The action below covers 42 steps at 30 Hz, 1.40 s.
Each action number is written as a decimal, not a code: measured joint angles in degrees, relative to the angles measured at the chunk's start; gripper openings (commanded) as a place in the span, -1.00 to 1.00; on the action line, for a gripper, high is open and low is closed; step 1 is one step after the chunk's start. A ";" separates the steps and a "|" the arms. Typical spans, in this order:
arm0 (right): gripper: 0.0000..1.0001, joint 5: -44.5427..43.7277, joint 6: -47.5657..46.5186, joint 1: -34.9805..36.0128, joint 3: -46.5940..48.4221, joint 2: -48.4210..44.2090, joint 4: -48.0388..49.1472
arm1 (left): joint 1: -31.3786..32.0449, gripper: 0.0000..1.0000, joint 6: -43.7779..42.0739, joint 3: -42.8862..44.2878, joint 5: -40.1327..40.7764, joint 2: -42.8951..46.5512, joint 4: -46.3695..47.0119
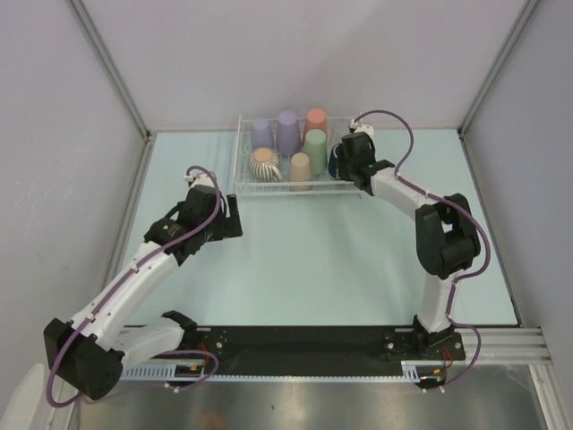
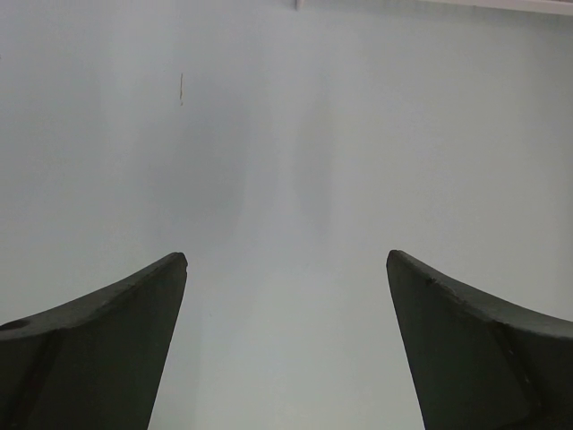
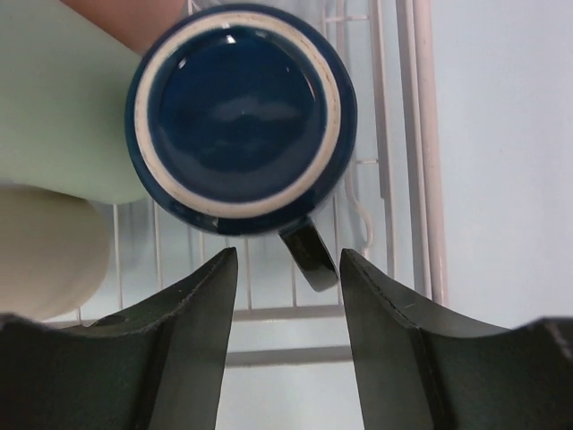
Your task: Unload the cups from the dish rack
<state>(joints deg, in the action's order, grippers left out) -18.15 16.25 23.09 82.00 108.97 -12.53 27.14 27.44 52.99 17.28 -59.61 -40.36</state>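
Note:
The white wire dish rack (image 1: 243, 157) stands at the back of the table. In it are two lavender cups (image 1: 261, 133) (image 1: 287, 130), a salmon pink cup (image 1: 315, 119), a pale green cup (image 1: 315, 149), a tan cup (image 1: 301, 169) and a ribbed beige-white cup (image 1: 263, 164). The dark navy mug (image 3: 240, 112) stands upside down at the rack's right end, mostly hidden from above by my right gripper (image 1: 351, 163). My right gripper (image 3: 288, 255) is open, its fingers either side of the mug's handle (image 3: 309, 253), not touching. My left gripper (image 1: 235, 216) is open and empty over bare table (image 2: 286, 260).
The rack's wires (image 3: 407, 161) lie under and right of the mug. Grey walls enclose the table on three sides. The pale green cup (image 3: 63, 107) and tan cup (image 3: 40, 251) stand close left of the mug.

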 measured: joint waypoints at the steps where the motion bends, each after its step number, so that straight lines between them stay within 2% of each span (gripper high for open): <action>1: 0.09 0.00 0.00 -0.07 0.00 0.26 0.98 | 0.00 1.00 0.00 -0.13 0.02 0.00 -0.02; 10: 0.00 0.00 -0.50 -0.52 0.04 3.06 4.57 | 0.00 0.99 0.13 -0.94 0.07 0.02 -0.02; 16: -0.17 -0.31 -1.03 -0.79 0.15 3.98 5.55 | 0.00 0.99 0.55 -0.96 0.07 0.02 0.02; 17: -0.34 -0.44 -1.11 -0.83 0.15 3.98 5.55 | 0.00 0.99 0.57 -0.98 0.07 0.02 0.09; 18: -0.38 -0.50 -1.14 -0.85 0.15 3.98 5.55 | 0.00 1.00 0.59 -1.05 0.09 0.02 0.26; 22: -1.00 -0.76 -1.99 -1.01 0.22 3.98 5.68 | 0.00 0.99 0.61 -1.20 0.09 0.00 0.46; 34: -1.00 -1.05 -1.49 -1.36 0.39 3.98 5.53 | 0.02 0.96 1.64 -1.20 1.36 -1.07 0.90; 42: -1.00 -1.97 -2.45 -1.01 0.85 3.98 4.42 | 0.02 0.99 4.24 -1.20 1.86 -6.40 0.76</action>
<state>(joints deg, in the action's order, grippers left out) -20.12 13.80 22.09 82.85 112.95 -8.12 27.16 31.68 51.79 19.14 -66.02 -39.59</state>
